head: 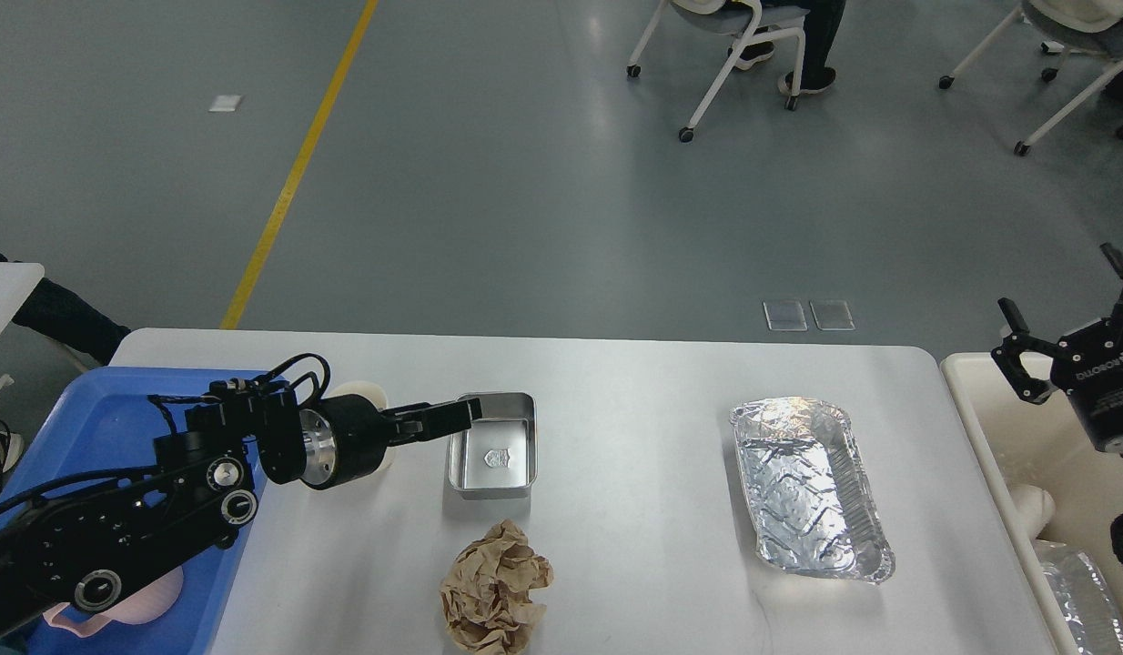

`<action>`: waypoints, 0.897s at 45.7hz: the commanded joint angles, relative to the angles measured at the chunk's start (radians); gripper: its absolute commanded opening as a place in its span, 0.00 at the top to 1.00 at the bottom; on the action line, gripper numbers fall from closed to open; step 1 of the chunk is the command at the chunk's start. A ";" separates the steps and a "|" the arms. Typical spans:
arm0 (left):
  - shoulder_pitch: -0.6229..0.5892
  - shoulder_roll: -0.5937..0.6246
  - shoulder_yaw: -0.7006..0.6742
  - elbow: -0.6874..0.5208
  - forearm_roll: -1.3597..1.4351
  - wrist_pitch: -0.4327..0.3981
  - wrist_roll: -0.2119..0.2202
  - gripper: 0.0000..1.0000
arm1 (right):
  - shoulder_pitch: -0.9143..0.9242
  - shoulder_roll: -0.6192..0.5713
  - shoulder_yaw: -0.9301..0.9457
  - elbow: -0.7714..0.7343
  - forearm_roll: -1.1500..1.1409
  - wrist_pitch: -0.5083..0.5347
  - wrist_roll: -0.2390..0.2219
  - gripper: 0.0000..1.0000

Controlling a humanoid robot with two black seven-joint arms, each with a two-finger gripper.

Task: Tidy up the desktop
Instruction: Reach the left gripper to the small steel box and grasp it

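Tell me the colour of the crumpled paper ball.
Light brown crumpled paper ball, clearest in the head view.

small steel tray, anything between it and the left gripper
Nothing visible does. The left gripper hangs at the near-left rim of the small rectangular steel tray on the white desktop; the cream paper cup sits behind its wrist.

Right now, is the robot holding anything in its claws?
No. The left gripper hangs over the steel box, gripping nothing. The right gripper is open and empty above the cream bin.
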State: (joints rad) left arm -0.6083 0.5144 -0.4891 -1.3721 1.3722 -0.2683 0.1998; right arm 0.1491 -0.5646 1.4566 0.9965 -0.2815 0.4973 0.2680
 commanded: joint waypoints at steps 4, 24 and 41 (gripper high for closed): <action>0.015 -0.125 0.018 0.119 -0.001 0.003 0.038 0.06 | 0.000 0.000 0.002 0.001 0.001 0.000 0.000 0.00; 0.018 -0.165 0.030 0.226 -0.002 0.008 0.053 0.18 | -0.003 -0.005 0.015 0.001 0.001 0.001 0.000 0.00; 0.021 -0.172 0.030 0.268 -0.002 0.006 0.052 0.19 | -0.005 -0.006 0.015 0.001 0.001 0.001 0.000 0.00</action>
State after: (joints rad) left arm -0.5878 0.3422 -0.4586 -1.1157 1.3698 -0.2611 0.2531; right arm 0.1443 -0.5694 1.4712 0.9972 -0.2807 0.4987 0.2684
